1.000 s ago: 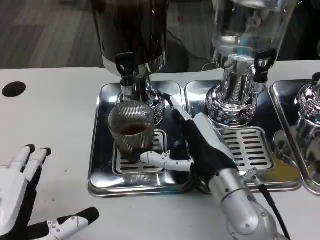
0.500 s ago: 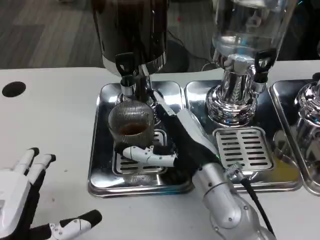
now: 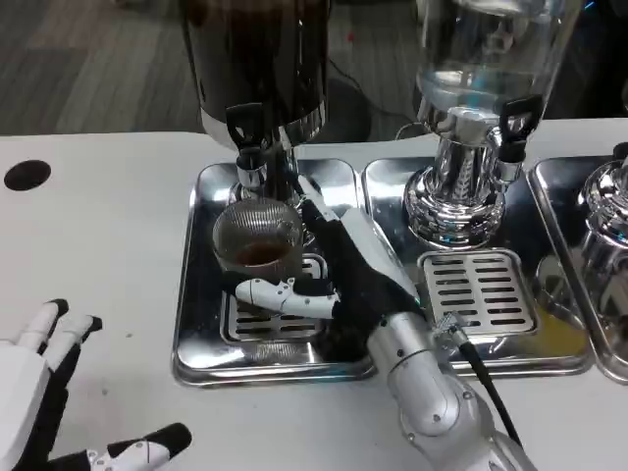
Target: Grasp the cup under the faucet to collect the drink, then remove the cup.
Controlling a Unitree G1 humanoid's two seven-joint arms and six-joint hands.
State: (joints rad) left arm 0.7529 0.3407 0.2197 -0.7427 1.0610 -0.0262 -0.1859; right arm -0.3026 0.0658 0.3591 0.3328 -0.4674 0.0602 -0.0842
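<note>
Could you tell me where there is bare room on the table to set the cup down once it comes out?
The widest bare stretch of table lies left of the left tray, between the dark hole and the left hand. It is crowded on that tray: the cup sits under the faucet with the right hand around it.

Right robot hand [image 3: 339, 270] open around the cup, forearm angled in; left robot hand [image 3: 39, 392] spread flat.

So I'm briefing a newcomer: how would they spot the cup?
Find the dark drink dispenser at far left. Below its faucet, on the steel drip tray, stands the cup: ribbed glass, brown drink inside, the right hand around it.
</note>
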